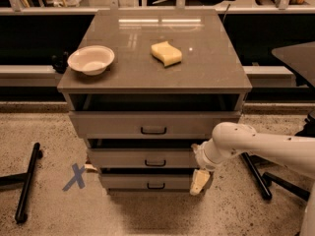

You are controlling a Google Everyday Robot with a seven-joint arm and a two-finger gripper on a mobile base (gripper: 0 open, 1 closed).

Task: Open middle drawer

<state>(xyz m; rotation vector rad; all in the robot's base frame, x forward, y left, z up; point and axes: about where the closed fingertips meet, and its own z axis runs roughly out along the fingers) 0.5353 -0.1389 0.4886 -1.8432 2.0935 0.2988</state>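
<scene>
The grey cabinet has three stacked drawers. The middle drawer (142, 158) is a low grey front with a small black pull handle (155, 163) at its centre, and a dark gap shows above it. My gripper (199, 181) hangs from the white arm (256, 146) at the right end of the drawer fronts, just below and to the right of the middle drawer's front and well right of the handle. It points down towards the floor and holds nothing that I can see.
The top drawer (113, 124) and bottom drawer (128, 182) have like handles. On the cabinet top (211, 68) are a white bowl (91, 59) and a yellow sponge (166, 53). Black stand legs (27, 181) lie on the floor at left and a black leg (256, 173) at right. A blue tape cross (75, 176) marks the floor.
</scene>
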